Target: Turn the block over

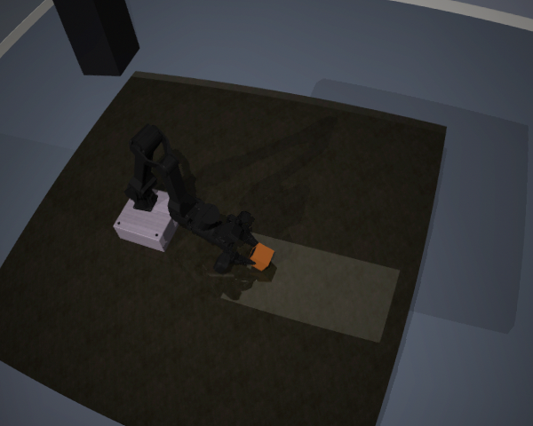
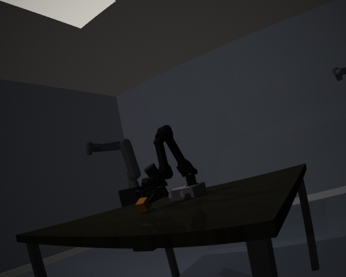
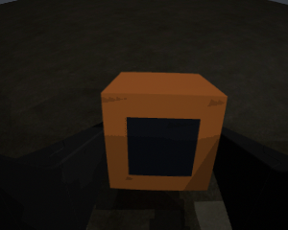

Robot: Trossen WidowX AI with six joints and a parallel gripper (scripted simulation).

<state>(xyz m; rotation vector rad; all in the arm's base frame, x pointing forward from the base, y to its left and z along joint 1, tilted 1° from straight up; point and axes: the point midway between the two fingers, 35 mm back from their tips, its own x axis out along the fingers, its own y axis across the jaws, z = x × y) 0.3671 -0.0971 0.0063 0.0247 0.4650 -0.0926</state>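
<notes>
The orange block (image 1: 261,256) (image 2: 142,204) (image 3: 163,106) is tilted, with its lower edge low over the table (image 1: 120,320) (image 2: 226,208). Whether a corner touches the table is hard to tell. Its marked side, with a dark square (image 3: 163,149), faces back toward the wrist camera; plain orange faces show in the top and exterior views. My gripper (image 1: 255,253) (image 3: 159,129) is shut on the block, with one finger on each side. It slants down and outward from the arm. In the exterior view the fingers are dark and partly hidden behind the block.
The arm stands on a pale lilac base box (image 1: 142,224) (image 2: 175,194). A lighter rectangular patch (image 1: 330,293) lies on the table beneath and beyond the block. A dark column (image 1: 97,41) stands past the table's far left corner. A grey arm (image 2: 129,159) stands behind the table.
</notes>
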